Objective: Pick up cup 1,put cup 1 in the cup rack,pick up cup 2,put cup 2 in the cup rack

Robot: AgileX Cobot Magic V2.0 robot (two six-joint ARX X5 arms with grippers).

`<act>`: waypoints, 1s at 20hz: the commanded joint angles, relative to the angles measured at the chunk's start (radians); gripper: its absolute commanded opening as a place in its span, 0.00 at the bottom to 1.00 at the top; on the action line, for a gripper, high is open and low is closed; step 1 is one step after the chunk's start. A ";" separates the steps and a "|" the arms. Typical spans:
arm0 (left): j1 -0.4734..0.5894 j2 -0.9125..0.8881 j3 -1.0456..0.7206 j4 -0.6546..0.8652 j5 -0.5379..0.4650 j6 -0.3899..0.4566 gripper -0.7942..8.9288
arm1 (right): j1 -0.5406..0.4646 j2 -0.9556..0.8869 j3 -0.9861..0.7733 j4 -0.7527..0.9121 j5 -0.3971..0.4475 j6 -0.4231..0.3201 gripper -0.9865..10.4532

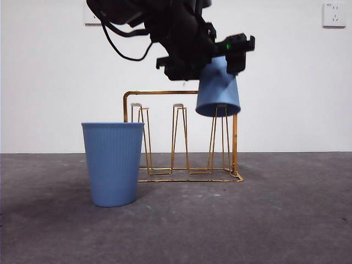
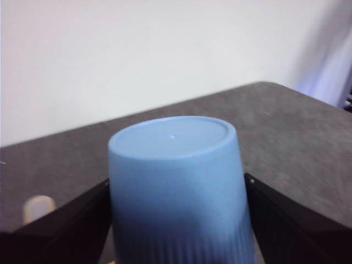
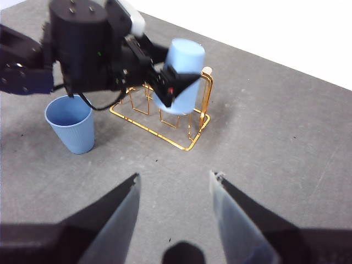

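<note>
The left gripper (image 1: 220, 58) pinches an inverted blue cup (image 1: 218, 91), smooth near its flat base and ribbed toward the mouth, its rim lowered onto the end prong of the cup rack (image 1: 181, 137), a thin gold wire arched frame with three narrow upright loops; arm and jaws hide the cup's flanks. A second ribbed blue cup (image 1: 113, 163) stands upright on the grey speckled table (image 1: 286, 220) beside the rack's other end, partly covering it from the front. The right gripper (image 3: 173, 212) hangs well apart, jaws spread, holding nothing.

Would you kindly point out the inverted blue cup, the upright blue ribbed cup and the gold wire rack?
Inverted blue cup (image 1: 218, 93): front view, side wall.
Upright blue ribbed cup (image 1: 113, 165): front view, ribbed side.
Gold wire rack (image 1: 159, 92): front view, top bar.
</note>
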 commanded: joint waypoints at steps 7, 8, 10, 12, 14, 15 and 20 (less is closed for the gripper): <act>-0.017 0.105 0.003 -0.003 0.005 -0.075 0.07 | 0.000 -0.002 -0.005 0.008 0.001 -0.008 0.28; -0.018 0.111 0.003 -0.011 0.003 -0.080 0.07 | 0.000 -0.002 -0.005 0.007 0.001 -0.008 0.28; -0.019 0.128 0.003 -0.043 0.002 -0.109 0.07 | 0.000 -0.002 -0.005 0.007 0.001 -0.009 0.28; -0.021 0.140 0.003 -0.055 0.002 -0.111 0.07 | 0.000 -0.002 -0.005 0.008 0.001 -0.011 0.28; -0.026 0.145 0.003 -0.073 0.002 -0.115 0.07 | 0.000 -0.002 -0.005 0.008 0.001 -0.011 0.28; -0.026 0.146 0.003 -0.079 0.002 -0.125 0.07 | 0.000 -0.002 -0.005 0.008 0.001 -0.011 0.28; -0.030 0.146 0.003 -0.159 0.002 -0.163 0.09 | 0.000 -0.002 -0.006 0.008 0.001 -0.011 0.28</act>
